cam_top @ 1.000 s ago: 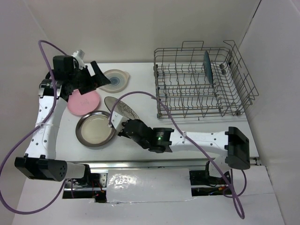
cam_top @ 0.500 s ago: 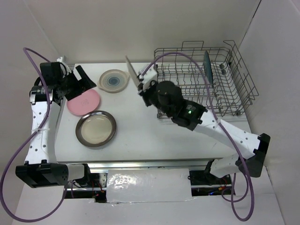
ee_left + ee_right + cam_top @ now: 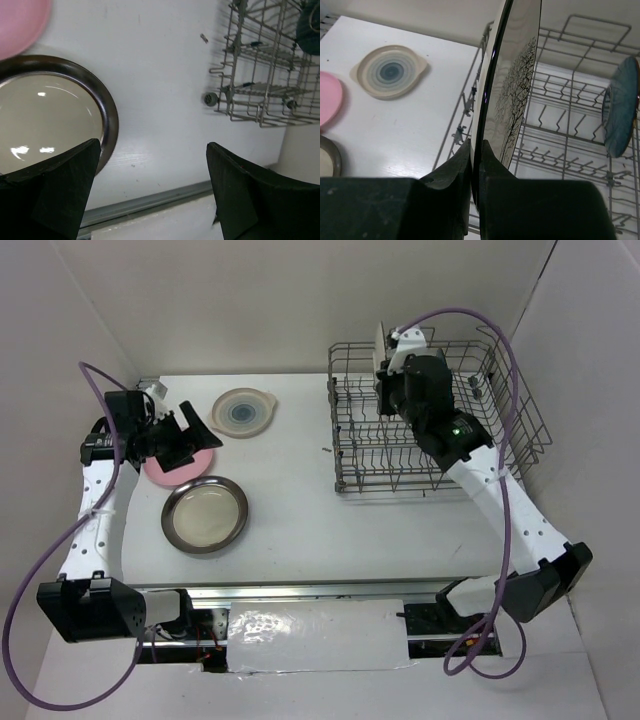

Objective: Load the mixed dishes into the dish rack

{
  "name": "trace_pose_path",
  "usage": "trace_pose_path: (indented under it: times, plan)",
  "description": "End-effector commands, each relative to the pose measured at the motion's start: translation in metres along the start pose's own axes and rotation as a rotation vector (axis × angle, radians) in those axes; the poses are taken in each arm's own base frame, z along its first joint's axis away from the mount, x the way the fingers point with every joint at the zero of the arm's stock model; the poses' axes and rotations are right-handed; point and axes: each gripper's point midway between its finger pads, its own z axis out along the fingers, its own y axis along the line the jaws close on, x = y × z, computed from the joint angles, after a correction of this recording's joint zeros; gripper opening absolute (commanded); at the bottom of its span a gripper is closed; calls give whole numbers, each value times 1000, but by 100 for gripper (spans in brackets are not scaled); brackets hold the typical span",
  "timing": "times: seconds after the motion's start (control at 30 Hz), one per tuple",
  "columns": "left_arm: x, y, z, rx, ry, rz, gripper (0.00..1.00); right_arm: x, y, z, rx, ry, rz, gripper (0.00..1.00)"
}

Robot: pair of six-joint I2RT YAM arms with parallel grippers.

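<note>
My right gripper (image 3: 386,352) (image 3: 477,146) is shut on the rim of the grey plate with the branch drawing (image 3: 515,85), holding it on edge above the back left part of the dish rack (image 3: 440,435) (image 3: 560,145). The dark teal plate (image 3: 619,120) stands upright in the rack. My left gripper (image 3: 196,428) (image 3: 152,146) is open and empty, hovering over the pink plate (image 3: 165,470). The brown-rimmed cream plate (image 3: 205,514) (image 3: 45,110) lies in front of it. The cream plate with the blue centre (image 3: 242,412) (image 3: 388,72) lies at the back.
A small dark speck (image 3: 327,450) (image 3: 204,38) lies on the table just left of the rack. The rack's near left corner (image 3: 220,100) shows in the left wrist view. White walls close in at the back and on both sides. The table's front rail (image 3: 150,202) runs below.
My right arm lifted the grey branch plate off the table and swung it right and back, to above the rack. My left gripper shifted slightly over the pink plate and stayed open.
</note>
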Motion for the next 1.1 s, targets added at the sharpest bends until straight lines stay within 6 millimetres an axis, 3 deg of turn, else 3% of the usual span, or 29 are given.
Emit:
trace_pose_path:
  times: [0.0,0.1,0.2,0.33,0.8,1.07]
  plan:
    - [9,-24,2,166,61,35,99,-70,-20,-16,-38,-197,77,0]
    - [16,-23,7,175,96,28,99,-70,-35,-3,-43,-168,67,0]
    - [16,-23,5,180,78,41,99,-72,-63,8,-54,-137,71,0]
    - [18,-30,8,235,98,68,99,-69,-72,21,-98,-103,79,0]
    - [29,-28,21,247,151,28,99,-41,-142,61,4,-32,132,0]
    - [31,-25,27,241,167,26,99,-30,-151,82,-22,19,108,0]
